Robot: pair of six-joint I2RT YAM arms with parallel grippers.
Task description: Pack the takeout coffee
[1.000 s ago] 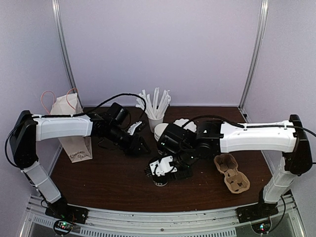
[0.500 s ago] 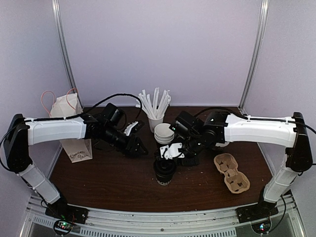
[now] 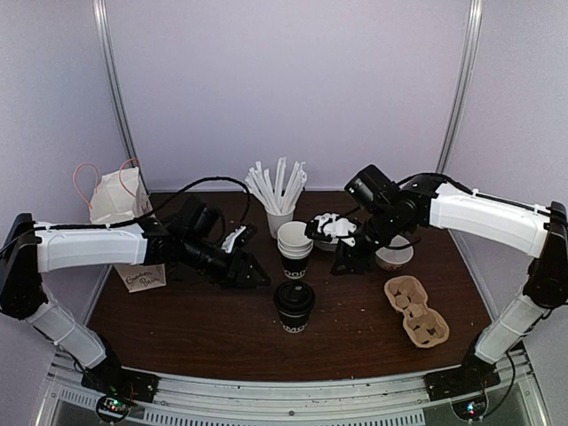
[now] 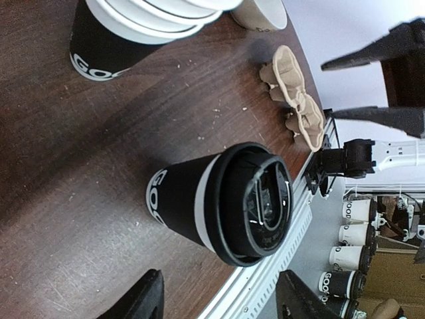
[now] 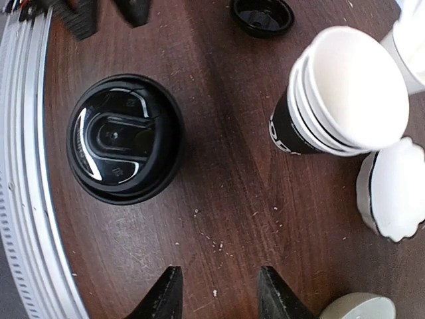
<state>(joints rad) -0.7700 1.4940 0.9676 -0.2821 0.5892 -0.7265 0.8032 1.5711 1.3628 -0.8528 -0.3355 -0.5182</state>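
Dark wooden surface [image 3: 177,328] carries one takeout coffee [image 3: 294,306], upright and lidded, just ahead of my left jaws, parted and empty; my right jaws, also parted, sit farther off.

On the desk [image 3: 195,328] are one lidded takeout coffee [image 3: 294,304], one stack of paper cups [image 3: 295,248] (nested too tightly to count singly), one white cup of wrapped straws [image 3: 279,200], one cream bowl [image 3: 393,259], one loose black lid [image 5: 262,14], one pulp cup carrier [image 3: 415,311] and one paper bag [image 3: 115,197].
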